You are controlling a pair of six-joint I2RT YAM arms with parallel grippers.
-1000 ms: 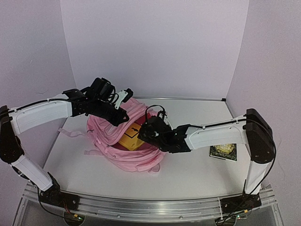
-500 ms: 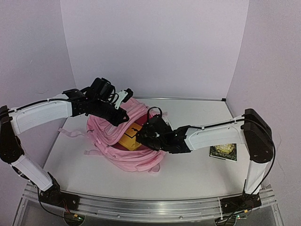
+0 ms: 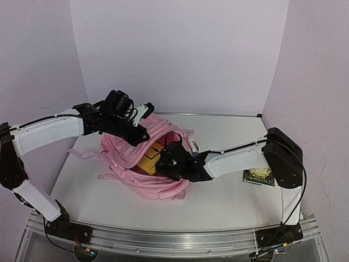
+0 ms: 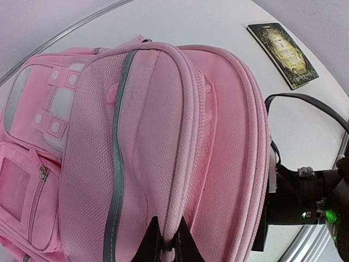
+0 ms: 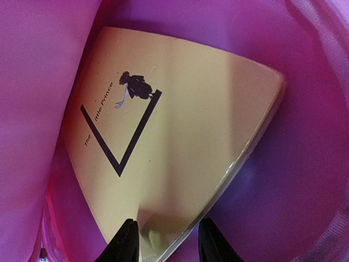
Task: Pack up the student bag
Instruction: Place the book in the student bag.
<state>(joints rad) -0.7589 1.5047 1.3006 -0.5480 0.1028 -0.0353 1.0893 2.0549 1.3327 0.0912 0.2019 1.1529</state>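
The pink student bag (image 3: 147, 184) lies on the table with its main compartment held open. My left gripper (image 3: 143, 136) is shut on a fold of the bag's upper rim (image 4: 166, 234), its fingers pinching the pink fabric. My right gripper (image 3: 164, 159) reaches into the opening. A yellow book (image 5: 180, 147), "The Little Prince", lies inside against the pink lining (image 5: 311, 142). Its near corner sits between the right gripper's (image 5: 166, 243) parted fingers, with a gap at the right finger. From above only a strip of the yellow book (image 3: 147, 164) shows.
A dark book (image 3: 259, 176) lies flat on the table to the right of the bag, also seen in the left wrist view as the dark book (image 4: 283, 54). A pink strap (image 3: 82, 154) trails left. The right arm (image 4: 305, 202) crosses beside the bag.
My right arm has pushed further left into the bag, and its jaws have narrowed around the book's corner. The left arm and the bag's rim have stayed put.
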